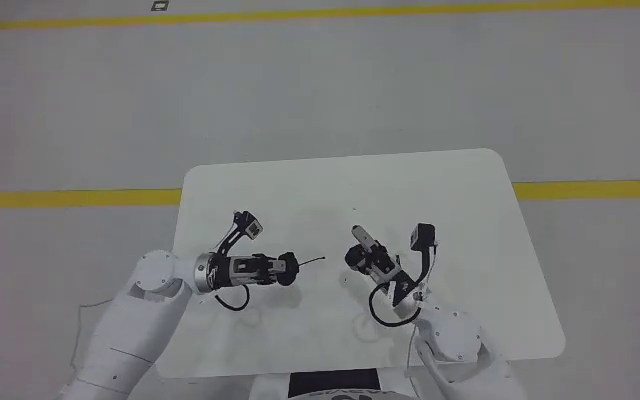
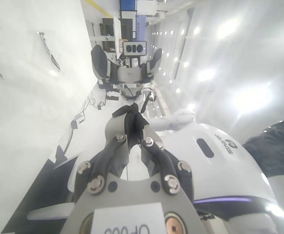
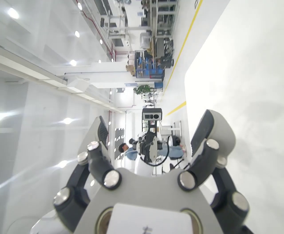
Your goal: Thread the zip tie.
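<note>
the left gripper [image 1: 288, 268] is clamping the black zip tie [image 1: 312, 263] over the white table [image 1: 450, 190], its thin tail pointing toward 3 o'clock. the right gripper [image 1: 358, 238], sitting near at 2 o'clock of that tail, is holding its jaws wide apart, gripping nothing.

A robotics lab in a factory hall: white table [image 1: 400, 190] on a grey floor [image 1: 300, 90] marked with yellow lines [image 1: 300, 17], far shelving [image 3: 162, 20], blue bins [image 3: 150, 72], ceiling lights [image 3: 77, 34]
</note>
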`<state>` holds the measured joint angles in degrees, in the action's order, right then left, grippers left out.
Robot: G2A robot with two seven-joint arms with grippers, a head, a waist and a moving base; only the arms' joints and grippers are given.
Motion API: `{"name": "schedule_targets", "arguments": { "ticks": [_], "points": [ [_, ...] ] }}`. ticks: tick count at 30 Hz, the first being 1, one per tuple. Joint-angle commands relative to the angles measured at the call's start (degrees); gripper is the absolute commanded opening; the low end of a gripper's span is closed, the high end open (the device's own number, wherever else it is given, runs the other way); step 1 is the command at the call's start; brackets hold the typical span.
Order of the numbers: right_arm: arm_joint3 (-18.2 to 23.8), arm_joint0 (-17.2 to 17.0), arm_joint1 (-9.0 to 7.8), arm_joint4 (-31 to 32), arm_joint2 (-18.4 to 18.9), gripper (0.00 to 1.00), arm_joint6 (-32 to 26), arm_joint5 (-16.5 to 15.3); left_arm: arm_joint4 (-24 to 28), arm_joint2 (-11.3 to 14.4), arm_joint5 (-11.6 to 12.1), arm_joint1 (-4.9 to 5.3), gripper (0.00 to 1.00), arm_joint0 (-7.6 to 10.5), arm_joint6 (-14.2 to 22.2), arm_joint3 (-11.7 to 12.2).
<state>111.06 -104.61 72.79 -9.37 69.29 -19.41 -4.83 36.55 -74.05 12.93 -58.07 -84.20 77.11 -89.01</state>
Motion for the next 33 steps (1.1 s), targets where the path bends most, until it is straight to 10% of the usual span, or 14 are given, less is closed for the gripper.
{"name": "schedule_targets", "arguments": {
  "ticks": [1,5,11,18,25,33],
  "points": [
    [-1.11,0.84,-0.15,-4.09,0.05,1.0,-5.47,0.15,1.42,0.36,0.64,0.11,0.0,0.65,2.53,1.17],
    [-1.6,1.21,-0.22,-5.7,0.04,1.0,-7.48,0.62,3.16,4.82,0.64,0.76,0.0,1.79,2.53,0.27],
    [-1.73,1.13,-0.18,-6.56,-0.1,1.0,-7.4,0.73,3.16,4.89,0.58,0.74,0.0,1.78,2.19,0.18],
    [-8.49,4.38,-0.41,-23.27,1.27,1.0,-21.04,1.53,4.63,4.47,1.24,1.08,0.0,1.3,2.51,1.61],
    [-10.93,6.28,-1.18,-26.45,1.6,1.0,-33.12,2.73,4.94,5.33,2.11,2.14,0.0,0.77,2.53,0.64],
    [-11.1,6.39,-1.27,-26.18,1.67,1.0,-33.96,2.63,4.29,5.63,3.42,2.54,0.0,0.94,2.53,-0.3]
  ]
}}
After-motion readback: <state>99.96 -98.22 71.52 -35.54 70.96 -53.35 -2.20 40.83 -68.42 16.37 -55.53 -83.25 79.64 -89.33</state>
